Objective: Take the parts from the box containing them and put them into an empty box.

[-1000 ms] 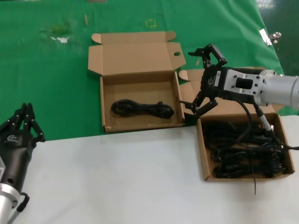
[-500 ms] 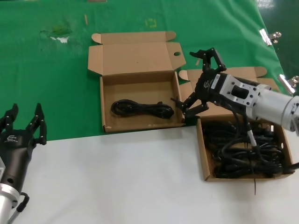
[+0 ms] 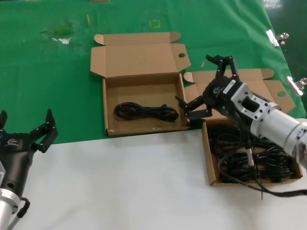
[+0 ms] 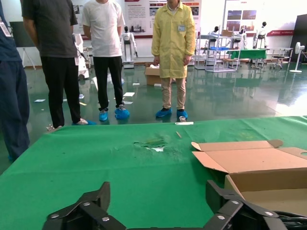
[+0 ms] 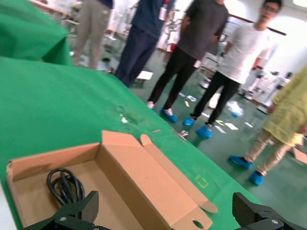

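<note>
The box with a round hole in its lid ear (image 3: 139,91) lies open on the green cloth, one black coiled cable (image 3: 146,112) inside it. To its right, the box containing the parts (image 3: 206,153) holds several tangled black cables (image 3: 235,167). My right gripper (image 3: 198,85) hangs open and empty above the gap between the two boxes, its arm over the full box. The right wrist view shows the holed box (image 5: 144,182), its cable (image 5: 64,184) and the open right gripper (image 5: 165,211). My left gripper (image 3: 26,122) is open near the table's front left, also seen in its own wrist view (image 4: 158,196).
White tabletop (image 3: 120,182) fills the foreground; the green cloth (image 3: 48,72) covers the back. Metal clips (image 3: 278,37) sit at the cloth's right edge. People stand beyond the table's far side (image 4: 172,43). The holed box's lid (image 4: 254,160) shows ahead of the left gripper.
My left gripper has gone from shut to about half open. The right arm has swung lower over the full box, its open gripper turning and staying near the holed box's right corner.
</note>
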